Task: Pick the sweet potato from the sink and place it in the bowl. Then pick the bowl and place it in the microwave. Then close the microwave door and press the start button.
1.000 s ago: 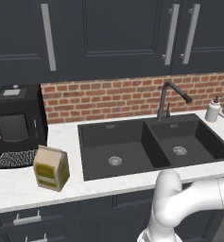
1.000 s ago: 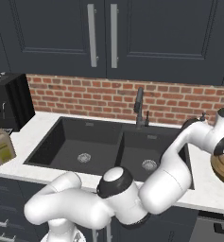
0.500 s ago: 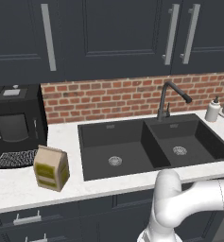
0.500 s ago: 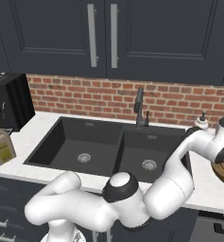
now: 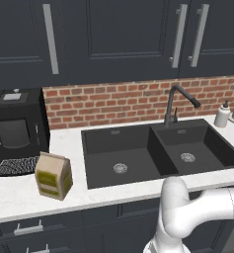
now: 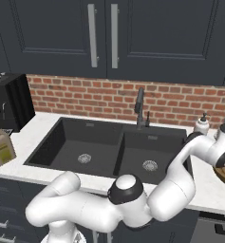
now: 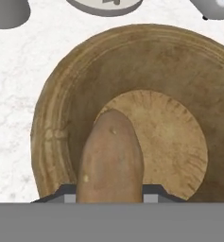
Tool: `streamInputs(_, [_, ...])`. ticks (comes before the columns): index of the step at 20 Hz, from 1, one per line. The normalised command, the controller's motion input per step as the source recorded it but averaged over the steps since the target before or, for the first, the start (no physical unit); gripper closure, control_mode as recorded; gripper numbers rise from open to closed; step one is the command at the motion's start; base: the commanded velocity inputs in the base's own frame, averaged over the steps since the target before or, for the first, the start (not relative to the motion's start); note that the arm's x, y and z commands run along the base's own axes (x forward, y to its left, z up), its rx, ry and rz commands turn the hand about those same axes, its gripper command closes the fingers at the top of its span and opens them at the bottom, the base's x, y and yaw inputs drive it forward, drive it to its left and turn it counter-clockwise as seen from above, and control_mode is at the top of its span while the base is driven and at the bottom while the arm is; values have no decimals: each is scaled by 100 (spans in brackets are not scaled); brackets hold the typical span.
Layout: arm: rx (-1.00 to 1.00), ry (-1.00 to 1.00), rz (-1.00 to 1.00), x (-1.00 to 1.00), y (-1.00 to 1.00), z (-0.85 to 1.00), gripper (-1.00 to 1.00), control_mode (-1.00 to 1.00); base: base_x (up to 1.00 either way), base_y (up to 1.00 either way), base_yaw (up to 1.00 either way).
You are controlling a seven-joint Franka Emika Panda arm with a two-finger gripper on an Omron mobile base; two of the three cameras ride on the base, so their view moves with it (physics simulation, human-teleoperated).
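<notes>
We see our hand (image 7: 109, 201) partly closed around the small tan-orange oblong sweet potato (image 7: 110, 158). It hangs over the wide round wooden bowl (image 7: 179, 66) on the white marbled worktop (image 7: 19, 71).

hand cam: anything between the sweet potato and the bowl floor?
Nothing lies between them in the hand view. The sweet potato, held at the jaws, sits over the bowl, whose lighter round floor shows bare beyond its tip.

In the hand view the sweet potato (image 7: 111, 156) fills the bowl (image 7: 61, 94) from centre to 6 o'clock, leaving its floor free toward 3 o'clock. Grey things crowd the desk (image 7: 19, 71) at 11, 12 and 1 o'clock; 9 o'clock lies bare.
</notes>
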Motion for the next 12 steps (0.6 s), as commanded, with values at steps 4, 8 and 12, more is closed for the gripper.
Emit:
streamInputs(4, [0, 0, 0, 21, -1, -19, -100, -100, 0, 0, 0])
streamInputs(8, [0, 0, 0, 25, -1, -13, -100, -100, 0, 0, 0])
streamInputs(12, [0, 0, 0, 26, -7, -4, -100, -100, 0, 0, 0])
